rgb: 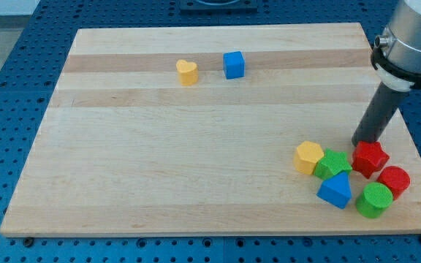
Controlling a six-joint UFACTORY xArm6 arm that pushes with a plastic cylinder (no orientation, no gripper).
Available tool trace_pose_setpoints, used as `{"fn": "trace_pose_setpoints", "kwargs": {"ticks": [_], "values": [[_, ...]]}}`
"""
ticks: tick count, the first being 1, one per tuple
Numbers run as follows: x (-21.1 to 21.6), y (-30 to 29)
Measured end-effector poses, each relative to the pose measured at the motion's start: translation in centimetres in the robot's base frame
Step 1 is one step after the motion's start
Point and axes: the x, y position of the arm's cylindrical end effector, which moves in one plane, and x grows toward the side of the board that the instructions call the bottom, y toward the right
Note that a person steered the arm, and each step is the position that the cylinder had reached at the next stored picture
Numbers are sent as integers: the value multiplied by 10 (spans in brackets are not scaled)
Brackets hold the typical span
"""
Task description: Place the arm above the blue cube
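The blue cube (234,64) sits on the wooden board (196,146) near the view's top, right of centre-left. A yellow heart block (187,72) lies just to its left. My tip (362,142) is at the view's right, far from the blue cube, to its lower right. The tip stands just above and left of a red star block (370,158), close to it; I cannot tell if they touch.
A cluster lies at the lower right: a yellow hexagon block (308,157), a green star block (332,164), a blue triangular block (335,191), a green cylinder (375,200) and a red cylinder (394,182). The arm's grey body (415,36) is at the upper right.
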Motion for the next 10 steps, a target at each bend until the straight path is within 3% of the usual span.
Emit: {"fn": "trace_pose_setpoints", "kwargs": {"ticks": [2, 5, 8, 10], "values": [[-32, -11], [-110, -90], [-206, -122], [-240, -179]]}}
